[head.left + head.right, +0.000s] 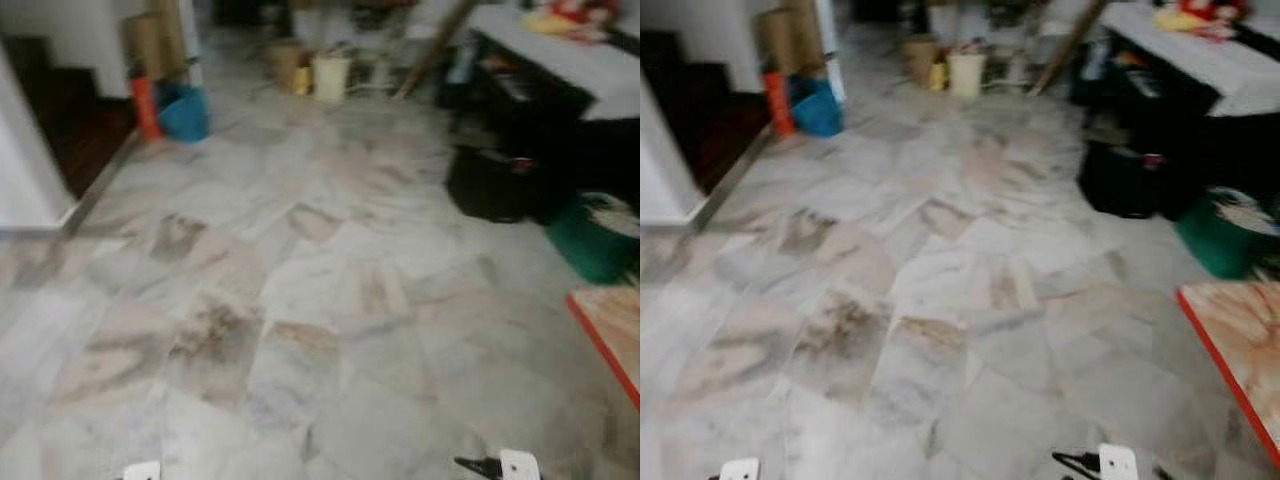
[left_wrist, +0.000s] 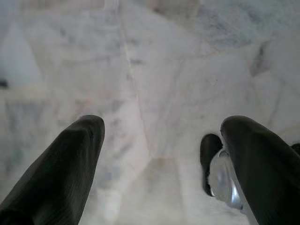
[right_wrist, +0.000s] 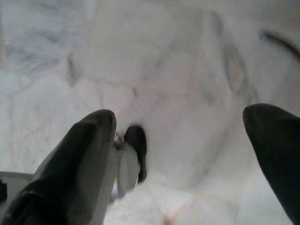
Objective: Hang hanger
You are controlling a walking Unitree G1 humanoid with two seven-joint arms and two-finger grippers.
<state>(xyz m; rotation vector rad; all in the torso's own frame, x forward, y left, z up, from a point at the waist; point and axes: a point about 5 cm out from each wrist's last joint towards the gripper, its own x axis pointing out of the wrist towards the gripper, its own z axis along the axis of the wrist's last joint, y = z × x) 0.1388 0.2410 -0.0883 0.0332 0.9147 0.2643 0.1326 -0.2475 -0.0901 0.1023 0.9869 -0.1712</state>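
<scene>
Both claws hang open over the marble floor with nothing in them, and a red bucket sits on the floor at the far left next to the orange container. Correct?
Not quite: the bucket is blue, as the left eye view shows. The rest holds: it sits beside the orange container, and the left claw and right claw hang open and unloaded over the marble floor.

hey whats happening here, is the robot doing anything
Nothing is being handled. The robot faces an open stretch of grey marble-tiled floor, and the head views are blurred. Its left gripper and right gripper both hang over the floor with fingers spread and empty. No hanger can be seen. Ahead stand a blue plastic bucket, a cream bin and a dark table.
</scene>
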